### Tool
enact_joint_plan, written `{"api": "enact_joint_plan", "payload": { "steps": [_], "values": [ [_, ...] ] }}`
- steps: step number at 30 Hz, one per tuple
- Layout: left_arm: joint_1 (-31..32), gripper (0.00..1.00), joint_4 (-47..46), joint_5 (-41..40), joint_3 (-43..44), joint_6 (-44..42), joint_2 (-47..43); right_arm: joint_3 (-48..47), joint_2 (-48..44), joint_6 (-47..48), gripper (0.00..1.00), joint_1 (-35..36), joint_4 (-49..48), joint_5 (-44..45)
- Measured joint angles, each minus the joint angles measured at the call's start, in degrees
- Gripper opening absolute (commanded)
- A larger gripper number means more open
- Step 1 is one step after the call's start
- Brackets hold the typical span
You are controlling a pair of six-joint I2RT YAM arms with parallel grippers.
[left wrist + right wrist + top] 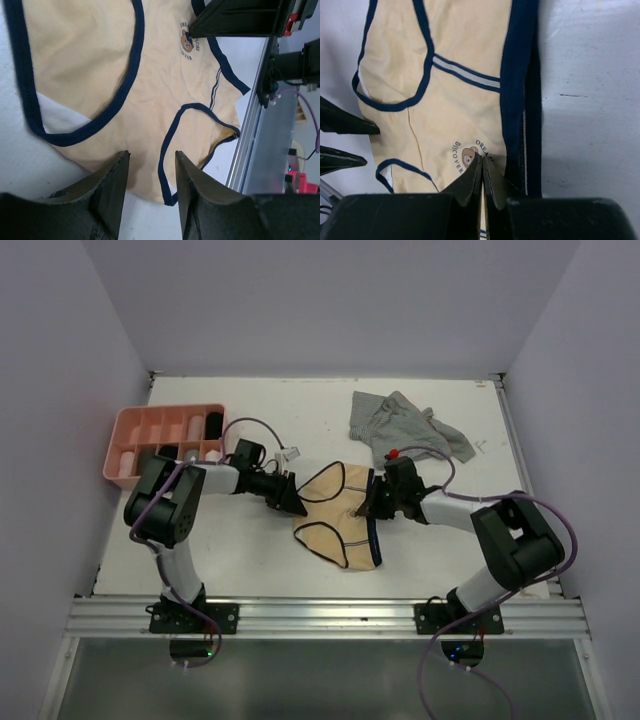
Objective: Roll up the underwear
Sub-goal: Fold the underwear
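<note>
Nearest, along the front edge: aluminium rail (pixel 320 618), both arm bases bolted on. Past it, white surface (pixel 250 405) with plain pale walls around.

Mid-surface, between the two arms: soft beige-yellow underwear with navy trim (pixel 335 525). Lies spread out, mostly flat, a few wrinkles, not yet rolled. Wide navy waistband (pixel 512 75) on the side toward the right arm, navy-edged leg openings toward the left arm.

Left gripper (pixel 151 159): low at the garment's left edge, jaws apart with a clear gap, standing either side of a navy-trimmed hem. Grips nothing. Touching the cloth or just above it: cannot tell.

Right gripper (pixel 482 160): on the opposite side, near the waistband, jaws together. Tips point down right at the small bear print (pixel 187 39) and meet the fabric there. Cloth pinched between the tips or only pressed: cannot tell.

Farther back, left: pink plastic tray with compartments (pixel 165 411), just behind the left arm. Holds a few pale rolled pieces and a dark one in separate cells; too small to say more.

Farther back, right: crumpled grey striped underwear (pixel 405 425), a loose heap behind the right gripper, apart from the beige piece, touched by neither gripper.
</note>
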State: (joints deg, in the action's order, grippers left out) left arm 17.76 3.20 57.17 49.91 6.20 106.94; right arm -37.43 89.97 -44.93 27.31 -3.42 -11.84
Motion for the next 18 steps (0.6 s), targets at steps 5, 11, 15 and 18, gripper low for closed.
{"api": "enact_joint_plan", "payload": {
  "steps": [5, 11, 15, 18],
  "values": [
    [0.72, 0.5, 8.5, -0.79, 6.58, -7.23, -0.33, -5.2, -1.33, 4.83, 0.23, -0.2, 5.31, -1.22],
    [1.79, 0.6, 14.43, -7.08, 23.58, -15.06, 0.37, -19.91, -3.93, 12.09, 0.33, -5.05, 10.99, -1.31],
    [3.21, 0.6, 15.54, -11.17, 39.08, -18.21, 7.96, -23.45, -3.93, 13.2, 0.32, -8.46, 13.73, -1.68],
    [4.85, 0.6, 16.39, -13.25, 47.6, -19.54, 15.17, -22.01, -4.17, 11.65, 0.31, -8.79, 16.11, -3.48]
  ]
}}
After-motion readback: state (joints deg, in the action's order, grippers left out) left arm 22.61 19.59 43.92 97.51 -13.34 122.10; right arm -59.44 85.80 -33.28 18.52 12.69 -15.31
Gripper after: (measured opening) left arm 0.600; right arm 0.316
